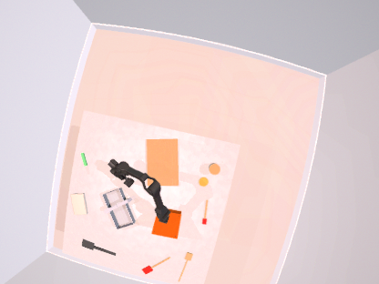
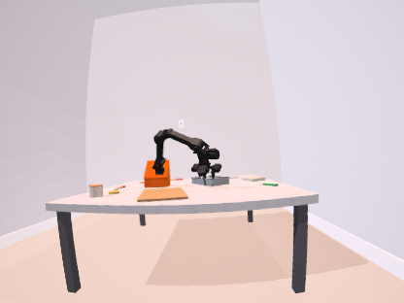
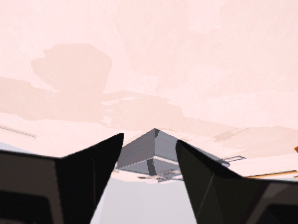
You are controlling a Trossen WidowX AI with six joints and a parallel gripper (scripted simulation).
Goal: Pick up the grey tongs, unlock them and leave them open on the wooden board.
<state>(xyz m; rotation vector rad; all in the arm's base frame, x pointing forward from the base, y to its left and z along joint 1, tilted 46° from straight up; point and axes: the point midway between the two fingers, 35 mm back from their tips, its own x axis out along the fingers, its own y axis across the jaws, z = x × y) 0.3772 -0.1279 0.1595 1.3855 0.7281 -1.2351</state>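
Note:
The grey tongs [image 1: 120,204] rest across the roasting tin [image 1: 126,226] [image 3: 137,151], which has dark grey walls. In the exterior view the tongs cannot be made out clearly. My gripper [image 1: 120,174] [image 2: 209,176] [image 3: 150,140] is open and empty. It hangs on the board side of the tin, off its near end, with the tin's corner seen beyond and between the fingers in the wrist view. The wooden board [image 1: 162,159] [image 2: 162,194] lies flat with nothing on it. Whether the tongs are locked cannot be seen.
An orange box [image 1: 167,228] [image 2: 156,182] stands by the arm's base. A can [image 1: 214,168] [image 2: 95,190] and a yellow disc [image 1: 203,181] are beyond the board. A green stick [image 1: 84,159] [image 2: 270,185], a cream block [image 1: 78,204] and a dark spatula [image 1: 87,245] lie around the tin.

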